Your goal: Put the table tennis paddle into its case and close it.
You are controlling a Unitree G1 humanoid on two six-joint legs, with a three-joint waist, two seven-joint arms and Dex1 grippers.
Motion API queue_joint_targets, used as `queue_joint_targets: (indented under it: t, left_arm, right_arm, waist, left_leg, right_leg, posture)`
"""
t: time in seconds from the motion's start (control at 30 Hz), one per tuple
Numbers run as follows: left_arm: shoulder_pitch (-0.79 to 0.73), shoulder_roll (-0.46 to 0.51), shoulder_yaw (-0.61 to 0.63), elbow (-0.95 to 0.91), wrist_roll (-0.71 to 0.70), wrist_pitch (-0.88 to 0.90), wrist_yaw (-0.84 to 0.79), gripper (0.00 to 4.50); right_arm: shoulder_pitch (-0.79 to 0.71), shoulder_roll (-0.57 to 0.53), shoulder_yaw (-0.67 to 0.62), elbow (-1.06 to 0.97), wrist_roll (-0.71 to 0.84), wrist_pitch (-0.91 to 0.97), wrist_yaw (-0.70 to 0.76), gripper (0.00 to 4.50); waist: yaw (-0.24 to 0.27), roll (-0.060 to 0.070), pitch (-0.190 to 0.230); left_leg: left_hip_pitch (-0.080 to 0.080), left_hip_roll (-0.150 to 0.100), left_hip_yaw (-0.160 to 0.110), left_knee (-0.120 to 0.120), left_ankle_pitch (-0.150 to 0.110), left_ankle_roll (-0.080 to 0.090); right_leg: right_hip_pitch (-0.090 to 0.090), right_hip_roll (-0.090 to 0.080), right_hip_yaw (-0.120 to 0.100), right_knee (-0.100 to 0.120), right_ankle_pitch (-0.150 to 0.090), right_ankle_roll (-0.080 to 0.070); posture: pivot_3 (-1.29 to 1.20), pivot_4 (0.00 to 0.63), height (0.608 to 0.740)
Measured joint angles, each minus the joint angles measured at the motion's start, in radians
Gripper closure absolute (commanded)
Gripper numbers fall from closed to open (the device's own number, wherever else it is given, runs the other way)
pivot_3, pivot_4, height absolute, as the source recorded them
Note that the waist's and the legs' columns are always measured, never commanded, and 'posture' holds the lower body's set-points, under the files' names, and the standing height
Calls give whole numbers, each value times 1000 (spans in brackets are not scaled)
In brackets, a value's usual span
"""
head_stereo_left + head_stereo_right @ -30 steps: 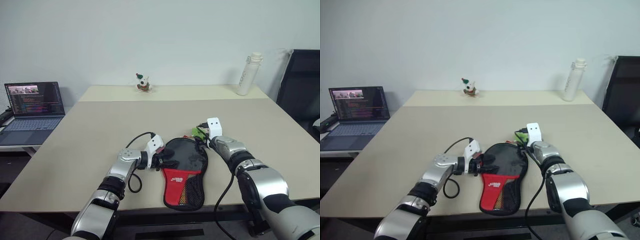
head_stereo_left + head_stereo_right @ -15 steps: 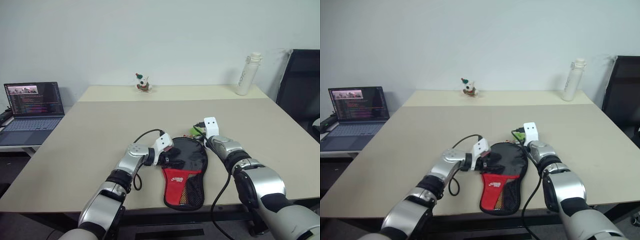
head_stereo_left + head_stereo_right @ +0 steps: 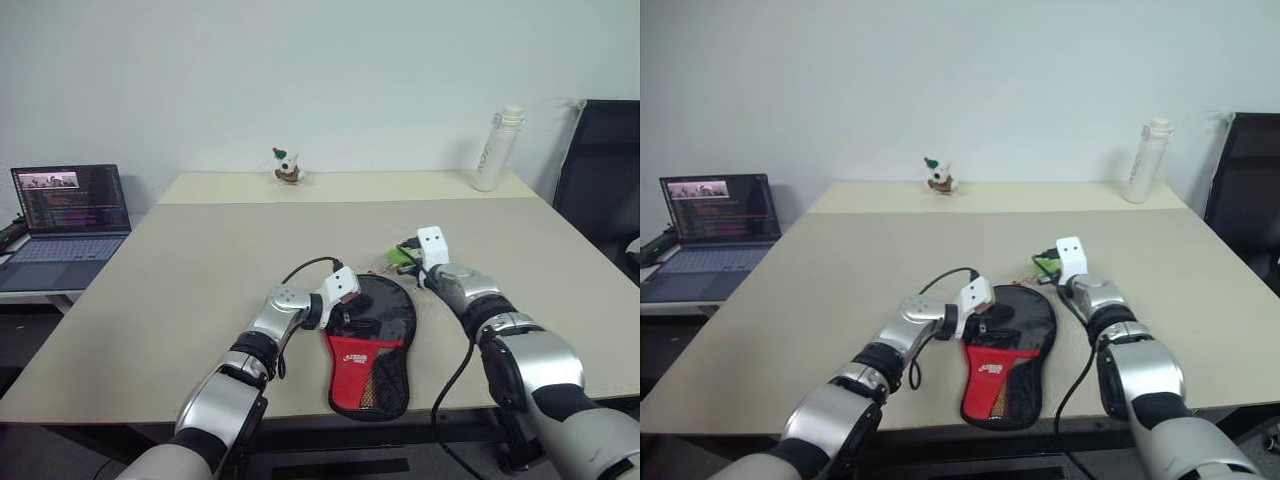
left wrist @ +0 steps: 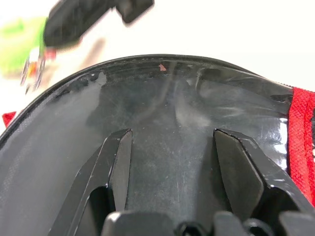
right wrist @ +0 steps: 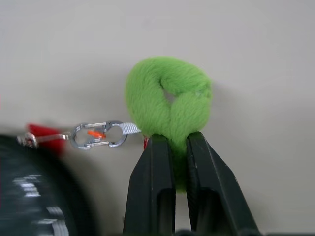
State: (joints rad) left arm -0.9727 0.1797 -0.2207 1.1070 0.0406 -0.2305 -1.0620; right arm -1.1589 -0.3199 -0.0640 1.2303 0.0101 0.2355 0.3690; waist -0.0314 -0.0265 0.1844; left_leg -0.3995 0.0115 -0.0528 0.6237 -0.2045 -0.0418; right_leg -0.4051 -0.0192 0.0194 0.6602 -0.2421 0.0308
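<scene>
Right claw [image 5: 178, 147] pinching fuzzy green loop [image 5: 170, 96], glossy black case [image 3: 372, 335]

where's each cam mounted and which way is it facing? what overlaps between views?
Left eye and right eye: head stereo pair, looking forward and down over the table; both arms show, with the case, laptop and bottle.
Left wrist: on the left arm, looking along its open fingers onto the case's glossy black face.
Right wrist: on the right arm, looking along its fingers, shut on a green fuzzy loop clipped to a metal clasp.
Shared: the case and green loop appear in both wrist and head views.
</scene>
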Motion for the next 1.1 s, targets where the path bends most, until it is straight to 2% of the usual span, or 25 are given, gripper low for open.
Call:
queue_joint_targets:
  t: [0.13, 0.23, 0.3, 0.47, 0.67, 0.83, 0.97, 1.1]
  left_arm:
    - [-2, -20, 11, 11, 0, 2, 3, 1643]
    - [-9, -35, 15, 25, 1, 4, 6, 1643]
    - [-15, -52, 15, 32, 3, 5, 11, 1643]
    - [-26, -65, 17, 47, 9, 4, 23, 1643]
    - [-37, -87, 17, 68, 17, 0, 34, 1643]
    - [-45, -111, 17, 75, 24, -5, 47, 1643]
    - [-49, -128, 14, 78, 28, -17, 49, 1643]
    - [-53, -131, 14, 81, 39, -17, 51, 1643]
  right_arm:
    - [158, -70, 14, -166, -6, 76, 61, 4479]
    - [352, -129, 19, -508, 14, 216, 114, 4479]
    - [518, -189, 20, -804, 34, 355, 152, 4479]
    - [834, -343, -25, -1397, 151, 677, 251, 4479]
    - [1114, -475, -161, -1893, 381, 969, 377, 4479]
    - [1211, -543, -181, -2047, 447, 1002, 392, 4479]
    - [1393, -666, -184, -2128, 451, 903, 440, 4479]
    - [1451, -697, -169, -2168, 455, 819, 468, 4479]
  waist:
    - [8, 1, -1]
    - [15, 4, -2]
    - [31, 4, -2]
    - [35, 6, -3]
    - [36, 5, -3]
    - [37, 5, -3]
    - [54, 5, -3]
    - [54, 4, -3]
  left_leg:
    - [-1, -1, -1, 0, 0, 0]
    - [-2, -3, -1, 1, 0, 0]
    - [-4, -4, -3, 2, 0, 0]
    - [-6, -4, -4, 3, -1, 0]
    - [-5, -3, -5, 3, -1, 0]
    - [-10, -5, -5, 4, -1, 0]
    - [-14, -6, -5, 4, -4, 2]
    - [-14, -6, -5, 5, -5, 3]
  right_leg:
    - [0, -1, -1, -1, 0, 0]
    - [0, -3, -1, -2, 0, 1]
    - [0, -3, -3, -3, -1, 3]
    - [0, -3, -3, -4, -1, 3]
    - [2, -3, -5, -9, -1, 4]
    - [1, -5, -5, -16, 2, 9]
    - [0, -6, -5, -17, 0, 12]
    - [0, -5, -5, -18, -1, 13]
  posture:
    - [0, 150, 740]
    - [0, 150, 740]
    - [0, 150, 740]
    - [0, 150, 740]
    - [0, 150, 740]
    - [0, 150, 740]
    - [0, 150, 740]
    - [0, 150, 740]
